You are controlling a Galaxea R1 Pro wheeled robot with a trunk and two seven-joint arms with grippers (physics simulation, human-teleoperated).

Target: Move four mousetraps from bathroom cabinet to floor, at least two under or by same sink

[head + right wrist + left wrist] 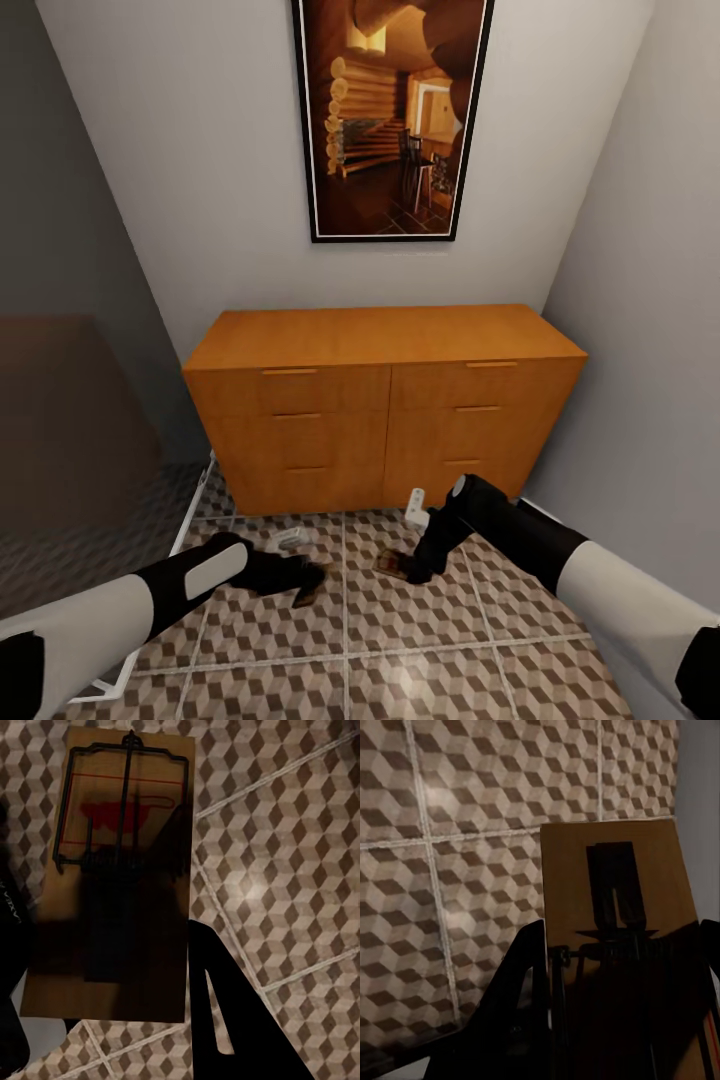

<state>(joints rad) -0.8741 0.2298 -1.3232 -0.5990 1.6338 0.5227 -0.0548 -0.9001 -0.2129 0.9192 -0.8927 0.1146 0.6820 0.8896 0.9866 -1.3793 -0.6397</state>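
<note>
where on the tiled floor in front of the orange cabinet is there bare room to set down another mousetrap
Bare cube-patterned tile floor lies nearest the camera, between the two arms. It is crowded close to the orange-brown wooden cabinet: the left gripper and right gripper are down there, each at a small flat brown mousetrap.

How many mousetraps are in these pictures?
2. One mousetrap is held in the left gripper above the tiled floor; the other mousetrap is at the right gripper, nearer the cabinet. More may be hidden.
</note>
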